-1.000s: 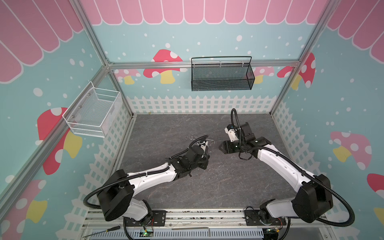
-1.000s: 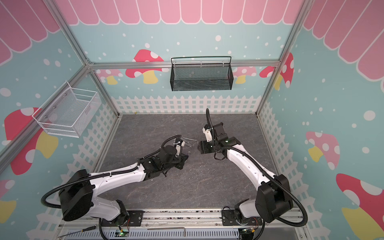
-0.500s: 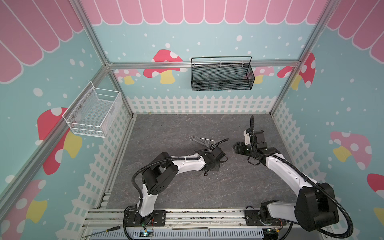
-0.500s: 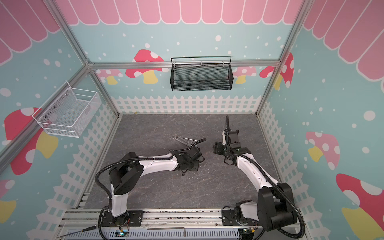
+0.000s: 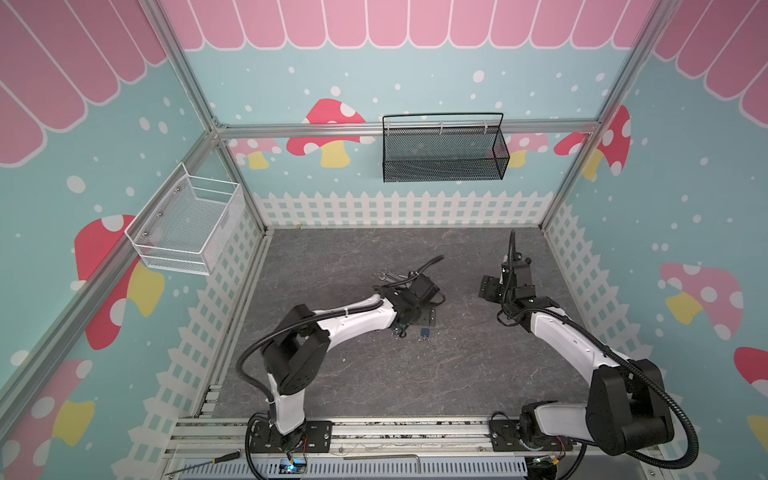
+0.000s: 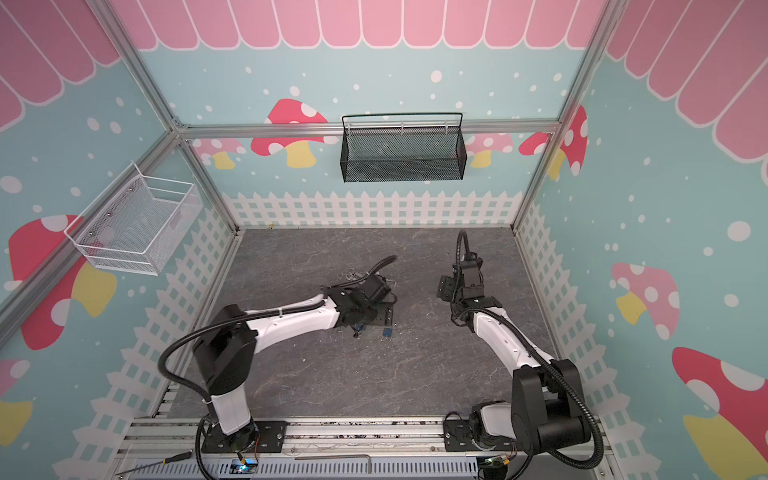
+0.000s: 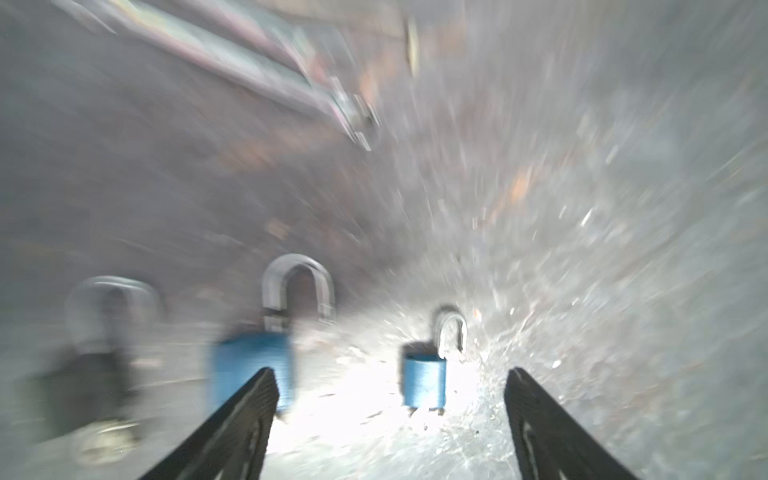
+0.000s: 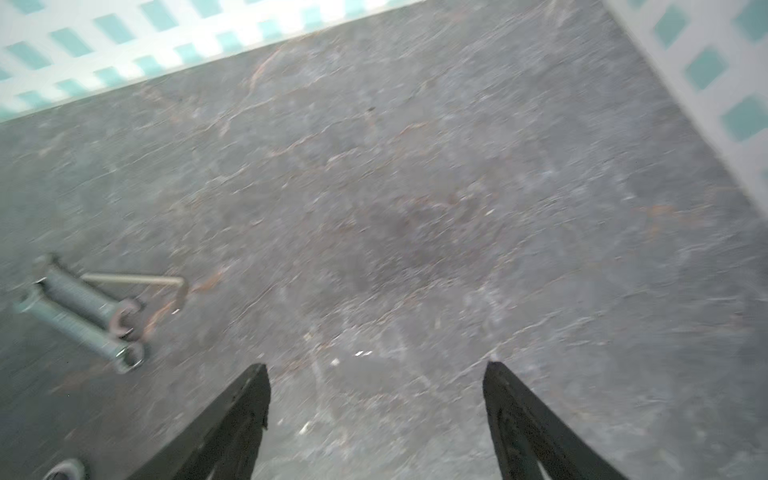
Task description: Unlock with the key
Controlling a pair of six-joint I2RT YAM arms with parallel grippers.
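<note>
Blue padlock (image 7: pixel 424 380): lies flat on the grey table (image 5: pixel 374 382) near its middle, shackle turned away from the left end effector (image 7: pixel 390 370), whose fingers stand wide apart and empty just short of the body. A second blue padlock (image 7: pixel 253 365) and a dark padlock (image 7: pixel 83 374) lie beside it, both blurred. Likely handling: small, dense, rigid metal with smooth, slippery sides; best pinched across the flat faces of the body, leaving the keyhole end free. Tools: slim metal wrenches and an L-shaped hex key, loose and flat on the table behind the padlocks; thin and light, hard to lift. Right end effector (image 8: pixel 376 365): wide open, empty, over bare table well apart from the locks. Containers: white wire basket (image 5: pixel 178 226) on the left wall and black mesh basket (image 5: pixel 442 153) on the back wall, nothing visible in either.
</note>
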